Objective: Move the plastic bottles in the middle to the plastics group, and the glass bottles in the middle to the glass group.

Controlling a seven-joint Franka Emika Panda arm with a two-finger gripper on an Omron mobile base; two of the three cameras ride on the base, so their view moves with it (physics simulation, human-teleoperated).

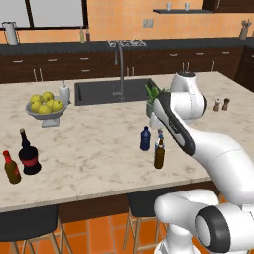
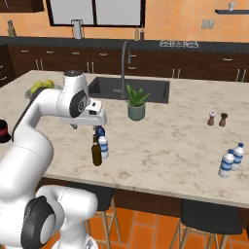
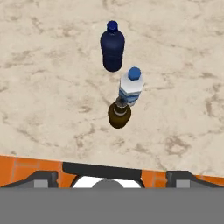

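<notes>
Three bottles stand close together near the counter's front edge. The squat dark blue plastic bottle (image 3: 112, 48) (image 1: 145, 139) is farthest from the edge. The pale plastic bottle with a blue cap (image 3: 131, 87) (image 2: 103, 147) stands just behind the slim olive-brown glass bottle (image 3: 119, 114) (image 1: 159, 155). My gripper (image 3: 112, 175) (image 2: 86, 127) hangs above them, open and empty. At the far left stands the glass group: a black bottle with a red label (image 1: 29, 156) and a brown red-capped bottle (image 1: 12, 168). On the right stands the plastics group (image 2: 231, 160), two pale bottles.
A bowl of lemons (image 1: 45, 106) and a white dispenser (image 1: 64, 93) sit left of the sink (image 1: 114, 92). A potted plant (image 2: 136, 104) stands just behind the middle bottles. Salt and pepper shakers (image 2: 217, 118) are at the right. Stools are tucked under the counter's front edge.
</notes>
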